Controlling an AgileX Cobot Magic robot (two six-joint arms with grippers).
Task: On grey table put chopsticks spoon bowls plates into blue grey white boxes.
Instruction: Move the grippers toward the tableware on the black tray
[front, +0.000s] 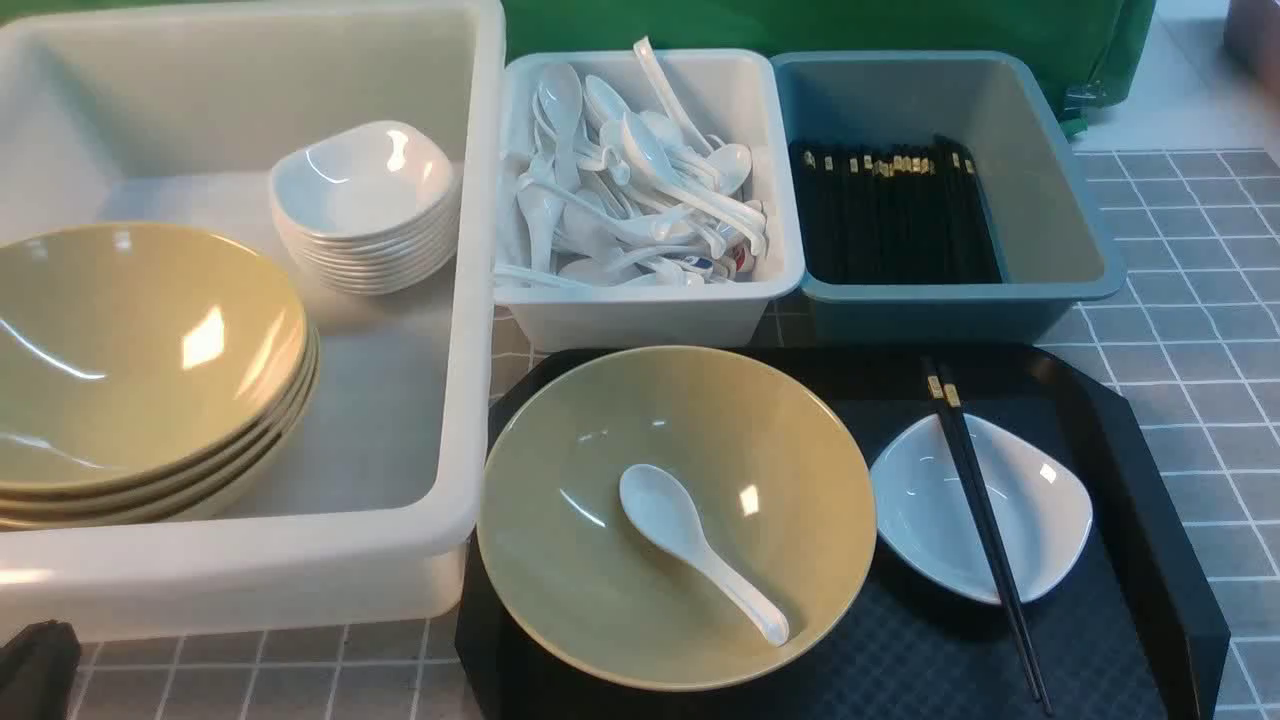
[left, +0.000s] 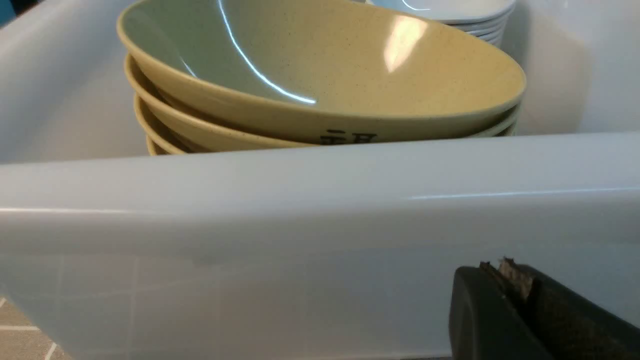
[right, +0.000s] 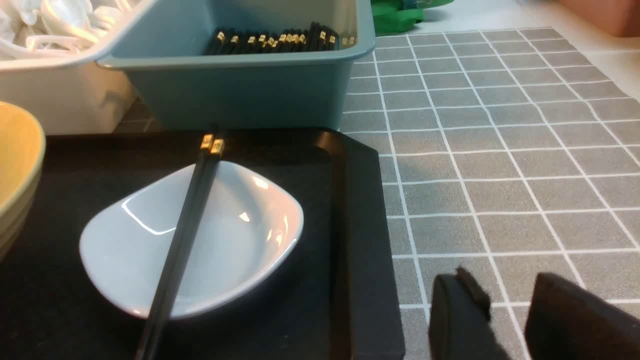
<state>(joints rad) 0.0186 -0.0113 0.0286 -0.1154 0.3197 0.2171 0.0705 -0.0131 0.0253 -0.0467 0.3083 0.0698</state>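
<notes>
Well, the left claw (left: 495, 267) is pressed together, beside the big milky-white plastic tub. Next, the wide olive-yellow glazed bowl (front: 560, 560) sits by the left edge of the black textured tray (front: 1060, 650); it is probably the heaviest piece, slick and breakable, best pinched at the rim. The glossy white soup spoon (front: 668, 510) lies in it, likely light, stiff and slippery: take the handle. Toward the tray's right edge sits the small white rounded-square dish (front: 1040, 500), chippable, for a rim grip once uncovered. The slim black gold-banded chopsticks (front: 975, 470) cross it, liable to roll; clasp both near mid-length. Rightmost, the right claw (right: 507, 290) stands spread, gripping nothing.
</notes>
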